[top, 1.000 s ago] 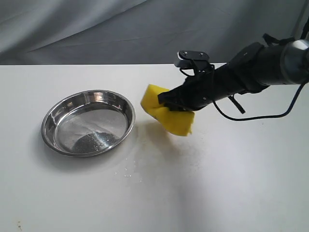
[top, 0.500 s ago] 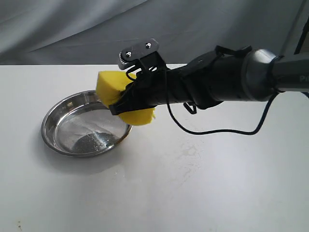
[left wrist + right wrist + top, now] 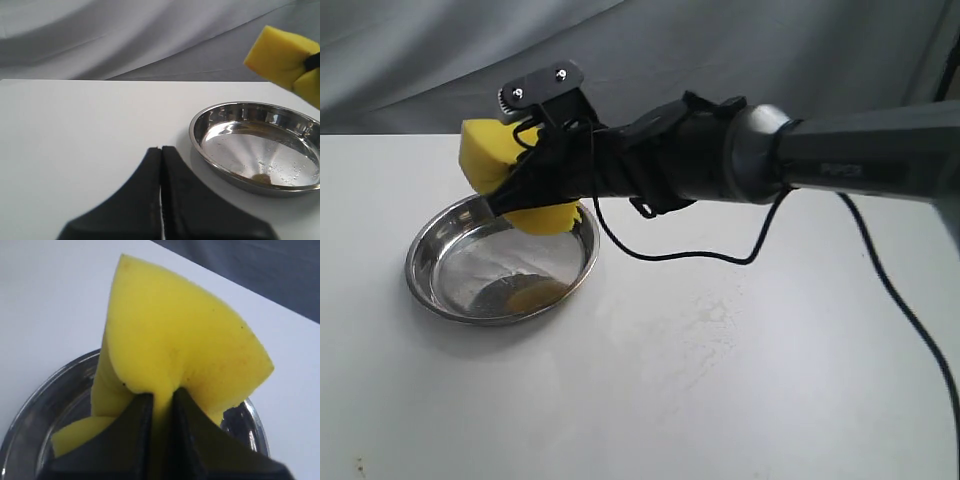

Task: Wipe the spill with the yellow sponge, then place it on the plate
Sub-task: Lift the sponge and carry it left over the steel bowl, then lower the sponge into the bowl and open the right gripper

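Moved left from mid-frame: thick yellow foam sponge (image 3: 483, 152), clamped in right gripper (image 3: 520, 190), now over round shiny steel plate (image 3: 415, 275); seemingly only release remaining.

Robot test bench in a lab-like set-up.
A plain white tabletop (image 3: 770, 400) lies under the right claw (image 3: 512, 198); a creased grey cloth backdrop (image 3: 740, 60) hangs behind it.

There is one yellow sponge (image 3: 483, 152), one round stainless-steel plate (image 3: 470, 268) and one white table (image 3: 770, 400). Two black grippers show: the right gripper (image 3: 505, 203) and the left gripper (image 3: 161, 151). There is also one thin black cable (image 3: 680, 257), one grey cloth backdrop (image 3: 440, 60) and one faint yellowish smear (image 3: 715, 312).
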`<action>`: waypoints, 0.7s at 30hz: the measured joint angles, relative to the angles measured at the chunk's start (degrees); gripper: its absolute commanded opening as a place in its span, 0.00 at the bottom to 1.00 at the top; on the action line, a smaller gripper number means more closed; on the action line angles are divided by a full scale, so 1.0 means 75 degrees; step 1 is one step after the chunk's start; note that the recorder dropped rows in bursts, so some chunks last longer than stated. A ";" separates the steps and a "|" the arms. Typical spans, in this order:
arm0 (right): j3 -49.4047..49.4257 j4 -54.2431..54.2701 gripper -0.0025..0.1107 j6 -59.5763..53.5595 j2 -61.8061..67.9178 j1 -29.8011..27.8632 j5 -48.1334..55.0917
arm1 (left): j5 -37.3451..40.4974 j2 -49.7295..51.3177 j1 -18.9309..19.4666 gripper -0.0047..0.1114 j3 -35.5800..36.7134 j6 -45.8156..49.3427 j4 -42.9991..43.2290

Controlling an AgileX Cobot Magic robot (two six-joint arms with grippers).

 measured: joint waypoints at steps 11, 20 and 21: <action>-0.0601 0.0033 0.65 -0.0003 0.1305 0.0016 -0.0235 | 0.0000 0.0000 0.0000 0.04 0.0000 0.0000 0.0000; -0.0822 0.0084 0.68 -0.0002 0.1403 0.0169 0.0790 | 0.0000 0.0000 0.0000 0.04 0.0000 0.0000 0.0000; -0.0882 0.0098 0.67 -0.0002 0.1403 0.0184 0.0873 | 0.0000 0.0000 0.0000 0.04 0.0000 0.0000 0.0000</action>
